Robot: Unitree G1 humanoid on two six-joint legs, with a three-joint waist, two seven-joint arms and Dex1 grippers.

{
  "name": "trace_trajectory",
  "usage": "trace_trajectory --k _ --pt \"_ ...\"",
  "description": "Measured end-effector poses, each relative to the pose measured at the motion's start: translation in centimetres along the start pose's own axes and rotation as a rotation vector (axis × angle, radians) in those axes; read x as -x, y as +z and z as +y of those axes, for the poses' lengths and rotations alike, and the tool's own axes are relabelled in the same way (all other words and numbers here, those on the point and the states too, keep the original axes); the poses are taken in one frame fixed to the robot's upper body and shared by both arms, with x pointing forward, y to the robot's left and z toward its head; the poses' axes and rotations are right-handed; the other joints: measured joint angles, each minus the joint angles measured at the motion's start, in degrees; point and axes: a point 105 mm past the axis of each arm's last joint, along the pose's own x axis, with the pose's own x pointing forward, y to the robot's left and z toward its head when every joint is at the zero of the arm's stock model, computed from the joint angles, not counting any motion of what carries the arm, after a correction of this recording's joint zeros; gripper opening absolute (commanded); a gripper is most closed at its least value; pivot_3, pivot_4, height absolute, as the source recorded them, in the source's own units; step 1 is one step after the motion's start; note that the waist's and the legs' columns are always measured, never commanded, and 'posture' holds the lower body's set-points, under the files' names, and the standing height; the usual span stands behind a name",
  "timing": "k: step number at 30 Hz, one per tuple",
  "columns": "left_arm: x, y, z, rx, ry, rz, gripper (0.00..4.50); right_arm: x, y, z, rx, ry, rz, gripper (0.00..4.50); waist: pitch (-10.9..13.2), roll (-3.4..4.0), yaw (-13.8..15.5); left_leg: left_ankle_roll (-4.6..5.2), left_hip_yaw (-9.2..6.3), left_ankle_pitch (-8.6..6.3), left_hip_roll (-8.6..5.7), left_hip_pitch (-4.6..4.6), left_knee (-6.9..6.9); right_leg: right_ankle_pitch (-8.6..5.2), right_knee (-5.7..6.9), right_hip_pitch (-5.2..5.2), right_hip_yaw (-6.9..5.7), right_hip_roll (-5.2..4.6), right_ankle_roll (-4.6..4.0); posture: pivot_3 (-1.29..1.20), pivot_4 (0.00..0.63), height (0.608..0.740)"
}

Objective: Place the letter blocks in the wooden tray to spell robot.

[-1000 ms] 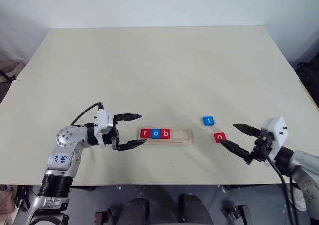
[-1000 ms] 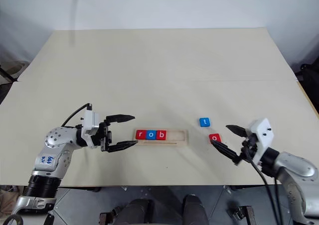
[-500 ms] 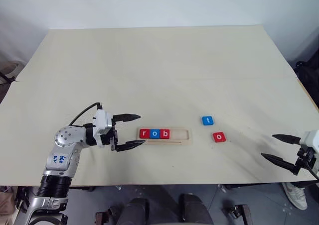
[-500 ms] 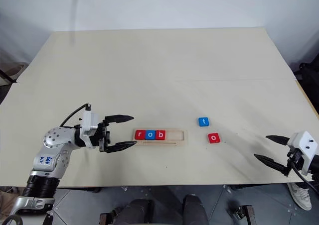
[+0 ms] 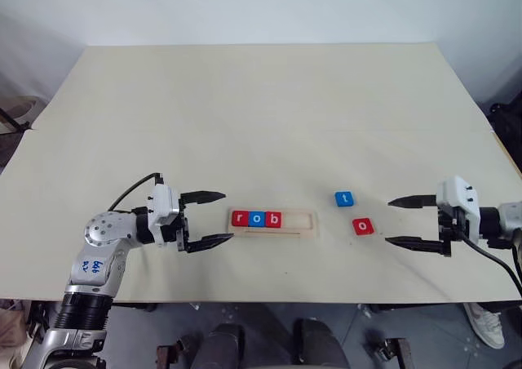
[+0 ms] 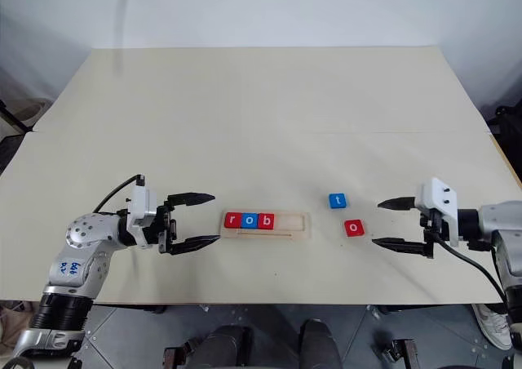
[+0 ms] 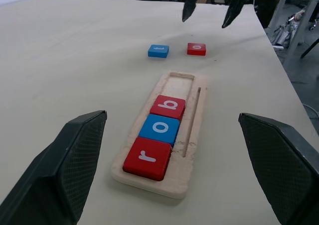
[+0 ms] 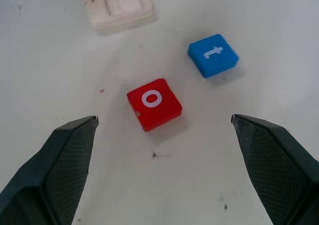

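The wooden tray [image 5: 273,223] lies flat just ahead of the left claw [image 5: 214,219], holding red r [image 5: 239,219], blue o [image 5: 256,219] and red b [image 5: 273,220]. The red o block [image 5: 363,226] and blue t block [image 5: 343,198] lie loose before the right claw [image 5: 401,221].

A pale beige table [image 5: 261,108] stands before a white wall [image 5: 245,10].

In the tray [image 7: 185,161], three blocks carried white lowercase letters: a red r [image 7: 147,157], a blue o [image 7: 159,128] and a red b [image 7: 168,106]. On the table [image 5: 245,108] beside it, a blue block read t [image 8: 213,55] and a red block read o [image 8: 153,103]. My left arm bore blue handwriting I couldn't make out.
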Motion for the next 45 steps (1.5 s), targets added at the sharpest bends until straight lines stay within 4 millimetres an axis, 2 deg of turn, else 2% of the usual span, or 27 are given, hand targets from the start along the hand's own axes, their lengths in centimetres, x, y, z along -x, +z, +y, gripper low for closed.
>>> trace_trajectory --k 7,14,17,24,25,30,32,37,40,45 --pt "0.0 0.1 -0.8 -0.019 -0.031 0.001 4.5 -1.9 0.1 -1.1 0.075 0.083 0.086 4.49 0.0 0.0 -0.1 -0.01 0.02 0.0 0.0 -0.01 -0.02 0.0 0.0 -0.04 0.0 0.0 0.0 0.0 0.15 0.74" --pt "-0.3 0.5 -0.9 -0.048 -0.044 -0.004 4.5 -3.3 -0.9 -1.0 0.12 0.141 0.122 4.49 0.0 0.0 -0.1 0.0 0.02 0.0 -0.01 -0.04 0.01 0.0 0.0 -0.04 -0.01 -0.01 0.0 0.0 0.15 0.74" --pt "-0.5 0.7 -1.1 -0.057 -0.052 -0.007 4.5 -3.7 -0.7 -1.2 0.137 0.143 0.116 3.88 0.0 0.0 -0.2 -0.01 0.01 0.0 0.02 -0.02 0.02 0.0 0.02 -0.04 -0.02 0.02 0.0 0.0 0.15 0.74" --pt "-0.5 0.7 -1.1 -0.056 -0.054 -0.007 4.5 -4.4 -0.5 -1.2 0.156 0.144 0.08 1.6 0.0 0.0 -0.3 -0.03 0.02 -0.01 0.04 0.0 0.02 0.0 0.04 -0.04 -0.02 0.04 0.0 0.0 0.15 0.74" --pt "-0.5 0.7 -1.1 -0.056 -0.054 -0.007 4.5 -4.5 -0.5 -1.1 0.156 0.144 0.079 1.45 0.0 0.0 -0.2 -0.03 0.01 -0.01 0.04 0.0 0.03 0.0 0.04 -0.04 -0.01 0.04 0.0 0.0 0.15 0.74" --pt "-0.5 0.7 -1.1 -0.056 -0.052 -0.006 4.5 -4.9 -0.1 -0.1 0.125 0.178 0.046 1.45 0.0 0.01 -0.2 -0.03 0.0 -0.01 0.03 -0.02 0.03 0.0 0.04 -0.05 -0.01 0.02 0.0 0.0 0.15 0.74" --pt "-0.5 0.7 -1.1 -0.056 -0.052 -0.006 4.5 -5.1 1.1 0.2 0.13 0.189 0.015 1.45 0.0 0.01 -0.3 -0.03 0.01 -0.01 0.03 -0.02 0.04 0.0 0.05 -0.05 0.0 0.02 0.0 0.0 0.15 0.74" --pt "-0.4 0.6 -1.0 -0.054 -0.043 -0.006 4.5 -5.9 5.7 0.4 0.12 0.181 -0.045 1.45 0.0 0.01 -0.1 -0.04 -0.03 -0.02 0.04 -0.05 0.06 0.0 0.05 -0.07 -0.01 0.01 0.0 0.0 0.15 0.74" --pt "-0.4 0.6 -0.9 -0.054 -0.038 -0.005 4.5 -7.6 8.0 0.7 0.123 0.172 -0.075 1.45 0.0 0.01 -0.1 -0.05 -0.06 -0.03 0.04 -0.05 0.05 0.0 0.05 -0.07 -0.03 0.01 0.0 0.0 0.15 0.74" --pt "-0.4 0.6 -0.9 -0.055 -0.036 -0.006 4.5 -11.2 8.4 1.7 0.107 0.188 -0.031 1.45 0.0 0.01 -0.1 -0.05 -0.06 -0.03 -0.02 -0.09 0.05 0.0 0.04 -0.11 -0.02 -0.02 0.0 0.0 0.15 0.74"
